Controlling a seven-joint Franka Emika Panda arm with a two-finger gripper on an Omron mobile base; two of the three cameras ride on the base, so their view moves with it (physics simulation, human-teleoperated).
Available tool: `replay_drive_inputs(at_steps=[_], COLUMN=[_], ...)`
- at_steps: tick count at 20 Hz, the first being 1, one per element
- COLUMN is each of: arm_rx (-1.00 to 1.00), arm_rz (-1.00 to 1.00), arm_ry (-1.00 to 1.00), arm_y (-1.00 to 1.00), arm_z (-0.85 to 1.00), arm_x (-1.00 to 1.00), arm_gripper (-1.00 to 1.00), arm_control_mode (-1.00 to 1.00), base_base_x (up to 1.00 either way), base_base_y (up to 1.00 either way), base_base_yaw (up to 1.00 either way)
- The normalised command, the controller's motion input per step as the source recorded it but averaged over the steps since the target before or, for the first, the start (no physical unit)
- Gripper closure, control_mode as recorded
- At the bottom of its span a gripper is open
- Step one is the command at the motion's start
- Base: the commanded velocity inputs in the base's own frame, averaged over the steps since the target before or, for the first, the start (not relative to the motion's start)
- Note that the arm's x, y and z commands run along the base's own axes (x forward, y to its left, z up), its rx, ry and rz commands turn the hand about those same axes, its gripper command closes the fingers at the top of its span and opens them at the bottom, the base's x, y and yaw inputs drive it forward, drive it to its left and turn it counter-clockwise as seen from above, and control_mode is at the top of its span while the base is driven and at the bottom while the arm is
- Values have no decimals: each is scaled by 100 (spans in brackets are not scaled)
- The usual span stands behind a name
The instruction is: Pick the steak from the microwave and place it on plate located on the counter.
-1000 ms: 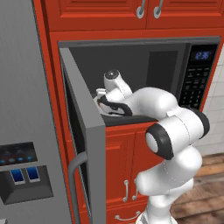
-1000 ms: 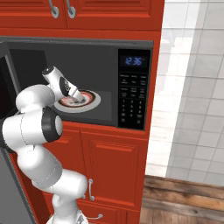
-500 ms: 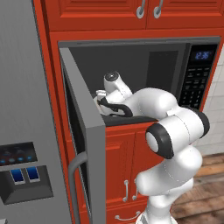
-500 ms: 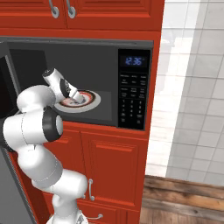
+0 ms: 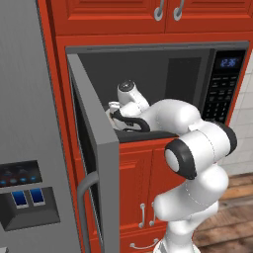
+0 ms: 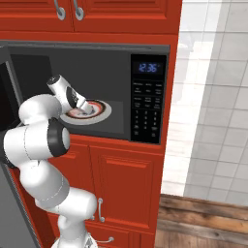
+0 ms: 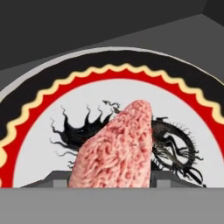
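Note:
The steak [image 7: 118,148], a pinkish-red wedge, lies on a white plate with a red and yellow ring [image 7: 39,103] inside the microwave [image 6: 147,97]. In the hand view it fills the gap between my two finger tips, and my gripper [image 7: 113,181] is closed on it, one tip on each side. From the right base view, the gripper [image 6: 88,108] reaches down onto that plate [image 6: 105,110] in the dark cavity. In the left base view the hand [image 5: 129,96] is inside the cavity behind the open door [image 5: 94,148]. The navy-rimmed plate and the counter are out of view.
The microwave door stands open to the left, close to my arm. The grey fridge [image 5: 24,123] with blue buttons is on the far left. Red cabinets [image 6: 126,179] sit above and below the microwave. The keypad [image 6: 147,114] and a tiled wall [image 6: 213,97] are to the right.
The hand has shifted only slightly inside the cavity; the plate, door and base have not moved.

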Motion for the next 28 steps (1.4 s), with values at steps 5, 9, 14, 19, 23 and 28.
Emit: replay_drive_inputs(at_steps=[5, 9, 14, 19, 23, 28], arm_rx=[0, 0, 0, 0, 0, 0], arm_rz=[0, 0, 6, 22, 15, 5], arm_ry=[0, -1, 0, 0, 1, 2], arm_y=[0, 0, -10, -11, -5, -8], arm_z=[0, 0, 1, 18, 37, 24], arm_x=[0, -3, -2, -26, -39, -63], arm_gripper=[100, 100, 100, 100, 100, 100], arm_control_mode=[-100, -100, -100, -100, -100, -100], base_base_x=[0, 0, 0, 0, 0, 0], base_base_y=[0, 0, 0, 0, 0, 0], base_base_yaw=[0, 0, 0, 0, 0, 0])
